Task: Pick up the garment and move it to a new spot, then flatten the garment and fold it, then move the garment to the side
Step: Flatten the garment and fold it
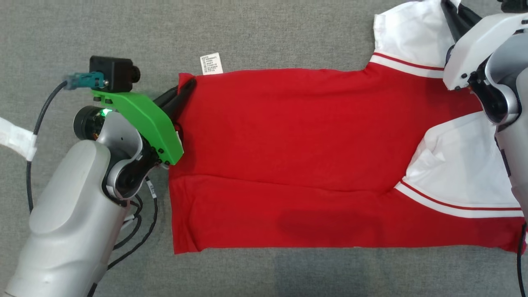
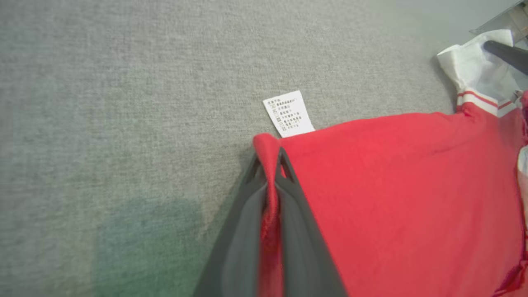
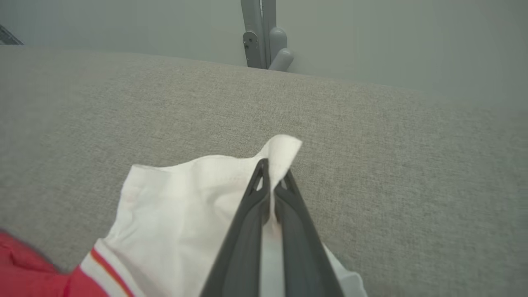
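Found red jersey garment (image 1: pixel 288 144) with white sleeves and red-striped seams spread across grey woven-fabric desk (image 1: pixel 264 33). Body near flat, hem end toward the robot's left, sleeve end toward its right. Noted a long shallow crease along the near part of the body and a small tuck at the near hem corner. Noted white printed care label (image 1: pixel 211 64) protruding from the far edge close to the hem corner, lying on the desk.

Found left end effector (image 1: pixel 187 86) clenched on the far hem corner of the garment. Confirmed in left wrist view: red cloth pinched between both dark fingers (image 2: pixel 247 206) and bunched just past the tips. Noted bright green plastic bracket (image 1: pixel 140 119) on the left wrist carrying small black box camera (image 1: pixel 111 73), with black cables (image 1: pixel 136 231) hanging beside the pale forearm.

Found right end effector (image 3: pixel 273 181) clenched on the edge of the far white sleeve (image 1: pixel 412 33), with a flap of white cloth standing above the tips in right wrist view. Noted near white sleeve (image 1: pixel 453 173) folded in over the red body, partly under the right arm. Could not tell whether either gripped corner is clear of the desk. Noted grey metal upright (image 3: pixel 264 37) beyond the desk's far edge.
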